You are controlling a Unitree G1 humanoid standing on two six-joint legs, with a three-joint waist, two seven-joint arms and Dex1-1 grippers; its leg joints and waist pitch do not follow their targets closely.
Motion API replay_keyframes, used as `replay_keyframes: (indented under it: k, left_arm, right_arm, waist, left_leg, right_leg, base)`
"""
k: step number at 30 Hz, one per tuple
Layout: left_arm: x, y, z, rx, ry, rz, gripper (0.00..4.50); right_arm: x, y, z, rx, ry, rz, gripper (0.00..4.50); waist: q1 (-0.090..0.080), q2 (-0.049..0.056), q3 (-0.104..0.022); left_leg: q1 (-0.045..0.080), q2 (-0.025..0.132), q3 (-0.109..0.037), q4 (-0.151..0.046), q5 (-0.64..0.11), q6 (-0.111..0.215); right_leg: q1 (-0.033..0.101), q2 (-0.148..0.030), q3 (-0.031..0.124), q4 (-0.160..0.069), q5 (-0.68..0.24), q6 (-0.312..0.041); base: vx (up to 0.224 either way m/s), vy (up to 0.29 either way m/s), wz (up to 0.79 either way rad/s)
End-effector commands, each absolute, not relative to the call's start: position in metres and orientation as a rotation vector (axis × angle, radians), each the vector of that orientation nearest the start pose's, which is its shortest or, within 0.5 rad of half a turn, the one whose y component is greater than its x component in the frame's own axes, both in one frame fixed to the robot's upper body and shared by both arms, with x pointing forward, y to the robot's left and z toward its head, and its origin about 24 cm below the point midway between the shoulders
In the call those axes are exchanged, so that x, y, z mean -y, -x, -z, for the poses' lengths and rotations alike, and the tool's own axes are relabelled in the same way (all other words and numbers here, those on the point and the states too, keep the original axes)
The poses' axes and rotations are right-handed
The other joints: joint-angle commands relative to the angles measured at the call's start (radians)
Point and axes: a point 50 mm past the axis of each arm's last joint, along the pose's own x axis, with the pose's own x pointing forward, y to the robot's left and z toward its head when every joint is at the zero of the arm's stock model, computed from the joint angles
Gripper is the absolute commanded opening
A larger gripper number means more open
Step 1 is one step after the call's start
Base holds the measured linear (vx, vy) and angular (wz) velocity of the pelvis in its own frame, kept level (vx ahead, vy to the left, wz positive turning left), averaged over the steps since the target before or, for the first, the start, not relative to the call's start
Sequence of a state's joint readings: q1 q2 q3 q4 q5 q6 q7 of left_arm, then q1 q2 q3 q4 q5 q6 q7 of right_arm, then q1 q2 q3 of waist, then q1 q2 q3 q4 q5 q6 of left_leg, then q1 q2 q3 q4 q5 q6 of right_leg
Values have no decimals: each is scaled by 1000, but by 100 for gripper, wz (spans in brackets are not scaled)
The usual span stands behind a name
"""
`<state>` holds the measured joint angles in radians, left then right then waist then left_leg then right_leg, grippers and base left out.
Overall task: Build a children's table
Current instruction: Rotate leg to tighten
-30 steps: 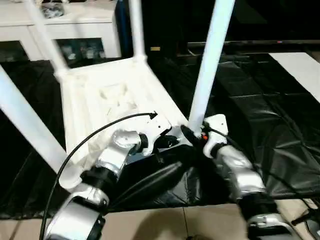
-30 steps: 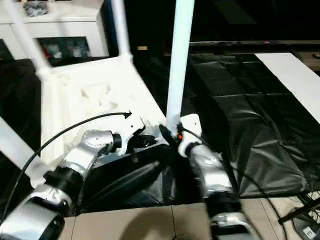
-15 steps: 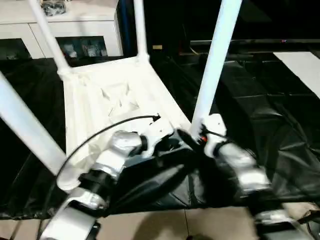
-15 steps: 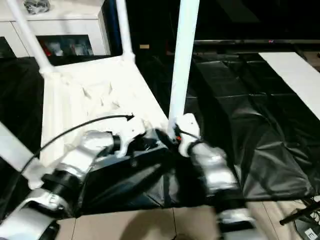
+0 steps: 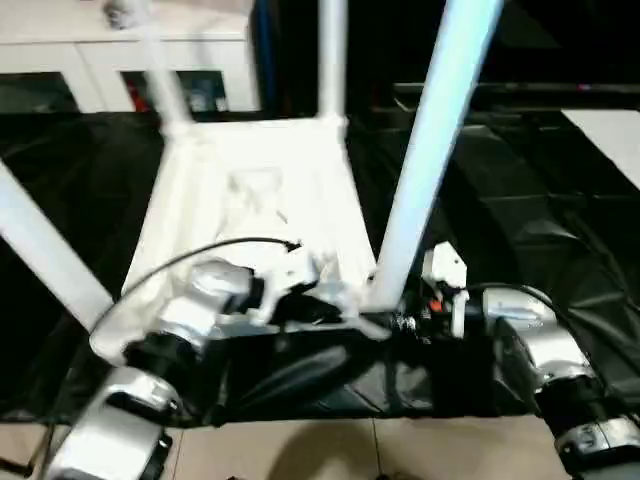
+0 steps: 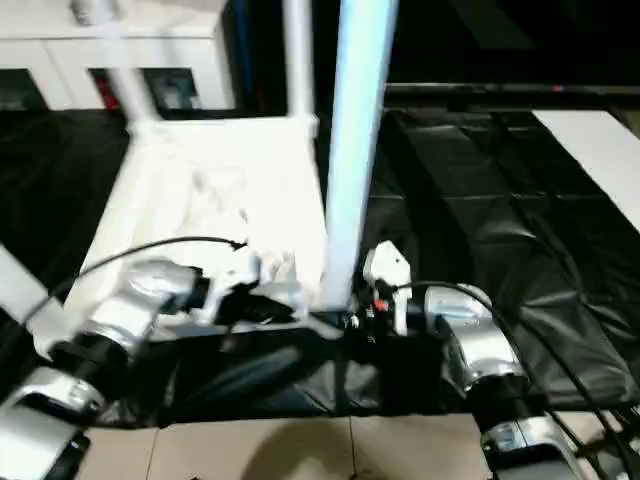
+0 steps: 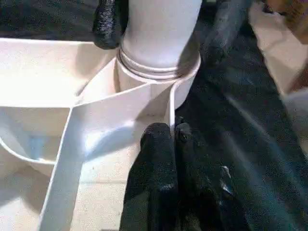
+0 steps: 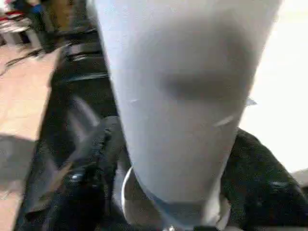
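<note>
Right tool [image 5: 398, 322] around near leg [image 5: 428, 160].

Tabletop [image 5: 255, 205]: white plastic, rectangular, lying upside down, ribbed underside facing up. Rounded sockets at the corners.

Four white tubular legs, all standing up out of the corner sockets:
- near right leg [image 5: 425, 160]: seated in its socket [image 7: 159, 79], a ridged collar showing at the joint; rises steeply, leaning slightly right.
- far right leg [image 5: 332, 55]: upright at the far corner.
- far left leg [image 5: 160, 75]: blurred, leaning left.
- near left leg [image 5: 45, 250]: slanting out toward the left edge.

Ribs [image 7: 72, 139] run from the socket wall across the underside.
</note>
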<state>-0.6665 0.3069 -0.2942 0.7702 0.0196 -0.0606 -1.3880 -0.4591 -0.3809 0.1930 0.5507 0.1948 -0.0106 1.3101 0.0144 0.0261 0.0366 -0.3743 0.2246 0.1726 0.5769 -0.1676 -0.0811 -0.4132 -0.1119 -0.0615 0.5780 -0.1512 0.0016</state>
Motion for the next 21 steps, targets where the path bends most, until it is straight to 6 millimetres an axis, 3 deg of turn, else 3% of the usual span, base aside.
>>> replay_keyframes:
  k: [1,7,15,21]
  left_arm:
    - [-112,-318,-55,-405,-419,1596,0]
    - [-114,-320,-56,-418,-423,1617,0]
    - [-116,-321,-54,-418,-410,1605,0]
    - [-111,-325,-52,-377,-374,1480,0]
  right_arm:
    - [143,-287,-40,-334,170,-1496,273]
    - [137,-286,-40,-349,169,-1556,221]
    - [135,-282,-38,-353,149,-1575,201]
    - [134,-276,-31,-309,56,-1427,199]
  waist:
    - [1,-7,-62]
    - [19,-9,-65]
    - [21,-10,-62]
    - [29,-10,-60]
  left_leg:
    - [9,-2,20,-65,-292,76]
    - [12,-2,22,-61,-250,85]
    - [12,-2,20,-65,-284,67]
    - [13,-1,21,-67,-278,66]
  right_leg:
    - [55,-5,16,-54,-203,-263]
    - [56,-7,18,-48,-158,-274]
    - [56,-9,18,-53,-219,-254]
    - [55,-9,20,-55,-217,-247]
  base:
    - [0,0,0]
    - [0,0,0]
    - [0,0,0]
    - [0,0,0]
